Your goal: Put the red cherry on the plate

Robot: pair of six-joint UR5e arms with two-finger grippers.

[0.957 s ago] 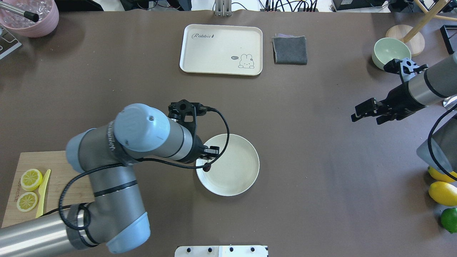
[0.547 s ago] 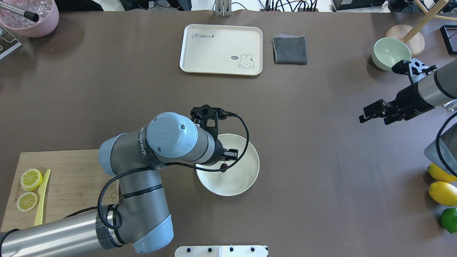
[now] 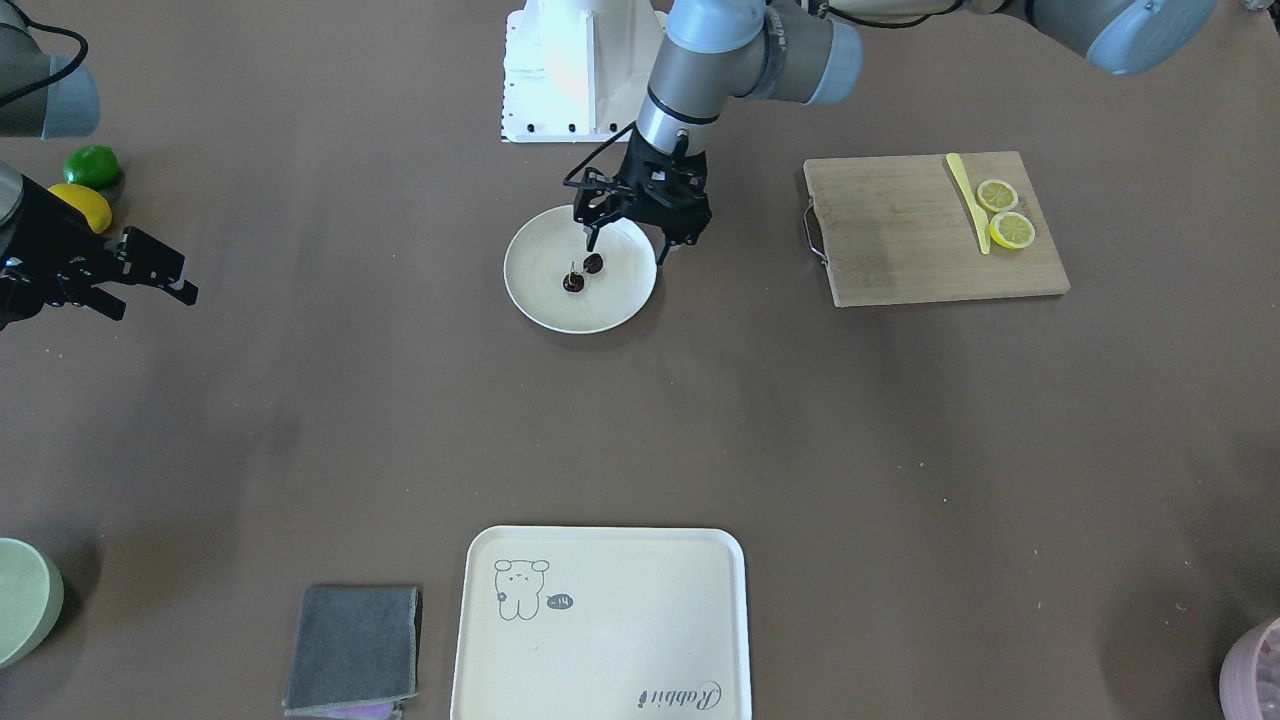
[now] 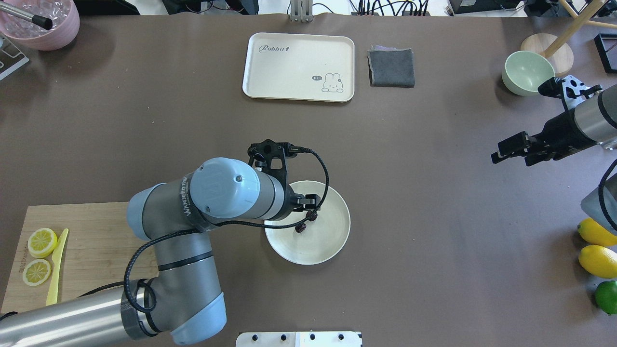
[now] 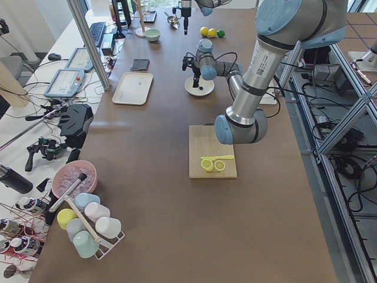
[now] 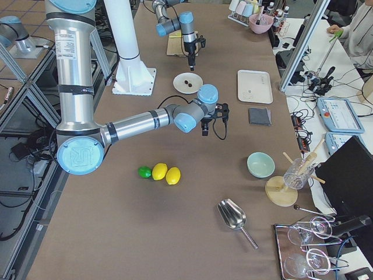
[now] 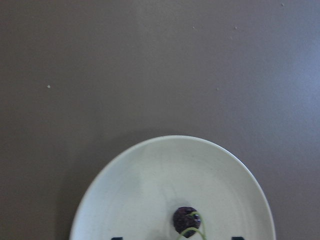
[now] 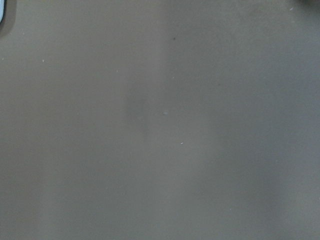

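Left fingers (image 3: pixel 591 232): spread apart and gripping nothing. They point down over the half of the plate farther from the robot's base.
Red cherry (image 3: pixel 573 283): lies on the plate, free of the left fingers, just past their tips on the side toward the base. In the left wrist view one dark fruit (image 7: pixel 186 220) with its green stem sits in line with the gap between the two tips.
Plate (image 3: pixel 600 308): flat on the desk (image 3: pixel 800 420), directly under the left fingers.
Right fingers (image 3: pixel 160 258): apart with nothing between them. They are held over bare desk, well apart from the plate and the left fingers.
Cutting board (image 3: pixel 900 240): near the left fingers, on the side away from the right fingers. It carries two lemon slices (image 3: pixel 1005 212) and a yellow knife (image 3: pixel 968 200).
Tray (image 3: pixel 600 620): well beyond the left fingers, across the desk from the base, with a grey cloth (image 3: pixel 352 648) beside it.
Lemon and lime (image 3: pixel 85 185): near the right fingers, toward the base.
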